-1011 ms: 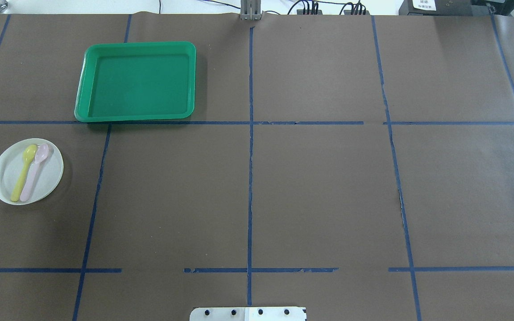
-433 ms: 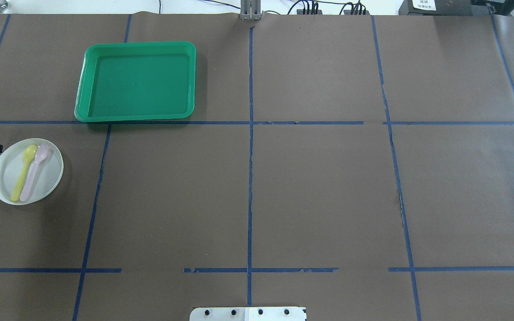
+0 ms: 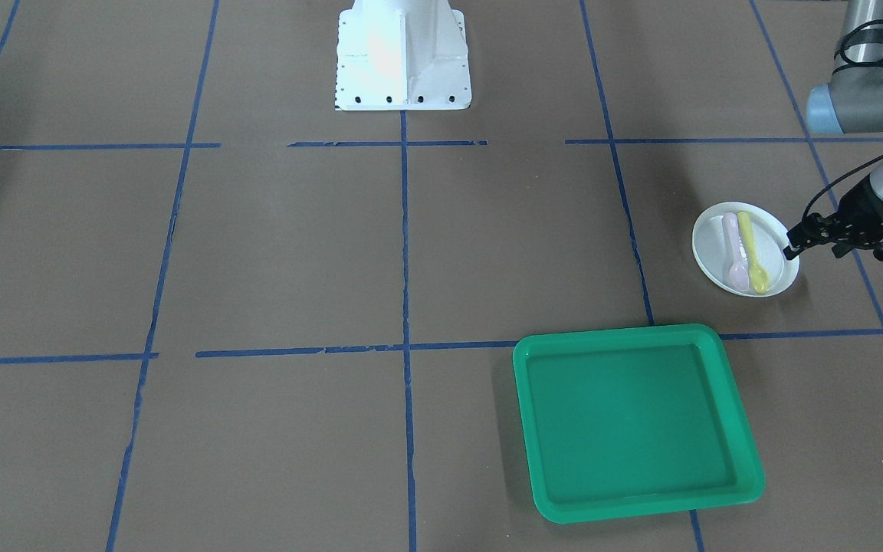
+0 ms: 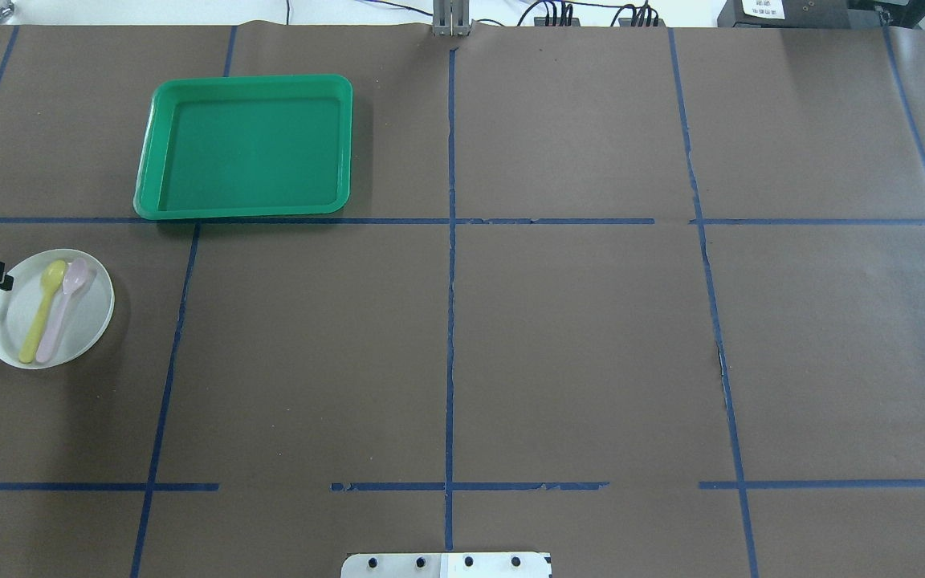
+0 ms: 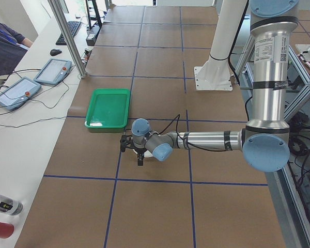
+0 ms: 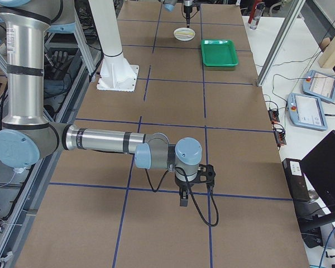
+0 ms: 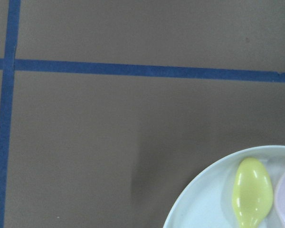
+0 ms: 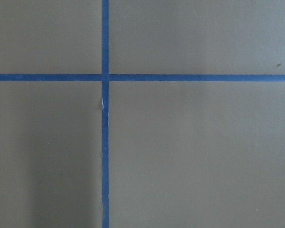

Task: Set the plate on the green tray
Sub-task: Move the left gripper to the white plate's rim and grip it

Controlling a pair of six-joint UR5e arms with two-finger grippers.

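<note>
The small white plate (image 3: 717, 264) lies on the brown table, near the left edge of the overhead view (image 4: 87, 323). It carries a yellow spoon (image 4: 41, 313) and a pink spoon (image 4: 61, 317). The green tray (image 4: 246, 79) lies empty beyond it, apart from the plate; it also shows in the front view (image 3: 618, 335). My left gripper (image 3: 792, 250) hangs by the plate's outer rim, its fingers wide open, holding nothing. The left wrist view shows the plate's rim (image 7: 204, 209) and the yellow spoon's bowl (image 7: 251, 192). My right gripper (image 6: 182, 201) hangs over bare table far from both; it is wide open.
The robot's white base (image 3: 402, 54) stands at the table's near-robot edge. Blue tape lines cross the brown table cover. A table with tablets and cables (image 5: 20, 88) runs along the far side behind the tray.
My left gripper has come in from the overhead view's left edge and moved down to the plate's rim. Plate, spoons and tray have not moved.
</note>
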